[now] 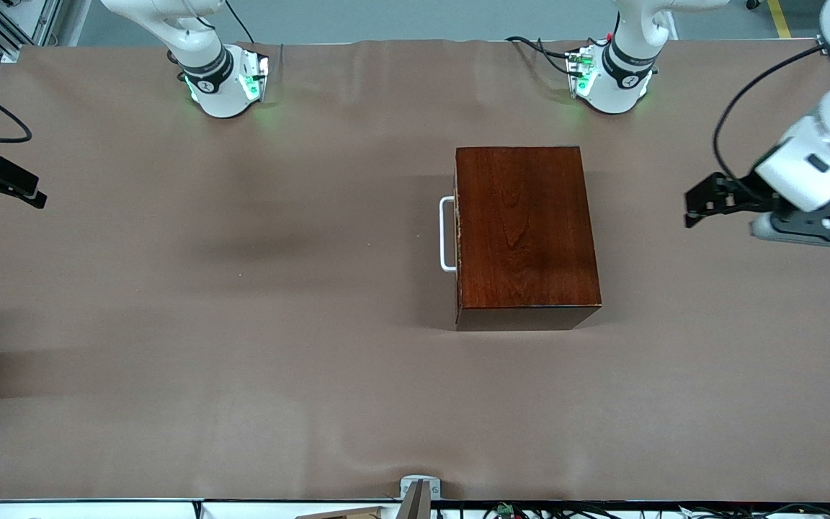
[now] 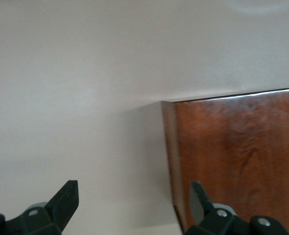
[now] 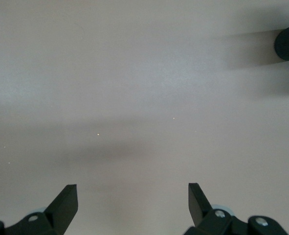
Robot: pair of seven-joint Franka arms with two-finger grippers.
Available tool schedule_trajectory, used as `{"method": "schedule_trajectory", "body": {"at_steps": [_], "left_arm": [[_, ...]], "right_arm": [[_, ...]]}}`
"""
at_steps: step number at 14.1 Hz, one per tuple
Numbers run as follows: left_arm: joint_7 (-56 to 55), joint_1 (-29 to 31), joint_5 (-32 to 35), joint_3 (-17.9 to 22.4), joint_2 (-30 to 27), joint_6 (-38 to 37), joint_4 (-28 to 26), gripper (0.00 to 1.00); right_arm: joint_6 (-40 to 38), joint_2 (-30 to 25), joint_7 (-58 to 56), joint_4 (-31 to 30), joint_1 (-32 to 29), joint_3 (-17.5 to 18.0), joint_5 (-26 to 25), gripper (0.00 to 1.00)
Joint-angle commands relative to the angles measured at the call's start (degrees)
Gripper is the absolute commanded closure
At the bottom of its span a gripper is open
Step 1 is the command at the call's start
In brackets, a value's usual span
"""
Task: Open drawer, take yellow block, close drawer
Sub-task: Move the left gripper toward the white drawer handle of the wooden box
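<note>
**Drawer shut, both grippers up and empty**

Right gripper (image 1: 22, 189) hung over bare table (image 1: 242, 360) at the right arm's end, jaws spread wide, nothing between them; its wrist view showed tabletop and a black rounded object past the fingers (image 3: 66, 203). Wooden box (image 1: 523, 234) sat mid-table, toward the left arm's end. Drawer (image 1: 457, 234) was pushed fully in, its white handle (image 1: 447, 234) facing the right arm's end. Yellow block not visible in any view. Left gripper (image 1: 703, 203) hung over the table at the left arm's end, apart from the box, jaws released and empty; its wrist view caught a box corner (image 2: 171, 105) past one finger (image 2: 199, 196).
</note>
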Motion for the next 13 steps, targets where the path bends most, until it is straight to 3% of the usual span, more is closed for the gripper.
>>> {"method": "schedule_trajectory", "body": {"at_steps": [1,4,8,11,13], "left_arm": [[-11.8,-0.1,0.7,-7.8,3.4,0.8,2.6,0.00],[-21.6,-3.9,0.7,-12.3,6.9,2.7,4.6,0.00],[-36.5,-15.1,1.8,-11.8,13.9,6.3,8.8,0.00],[-44.4,-23.1,8.9,-11.5,19.0,8.7,11.4,0.00],[-51.3,-26.8,9.9,-10.5,22.0,10.2,13.3,0.00]], "right_arm": [[-0.2,0.6,-0.1,1.1,-0.3,0.2,-0.5,0.00],[-0.2,0.6,-0.1,1.1,-0.3,0.2,-0.5,0.00],[-0.2,0.6,-0.1,1.1,-0.3,0.2,-0.5,0.00],[-0.2,0.6,-0.1,1.1,-0.3,0.2,-0.5,0.00],[-0.2,0.6,-0.1,1.1,-0.3,0.2,-0.5,0.00]]}}
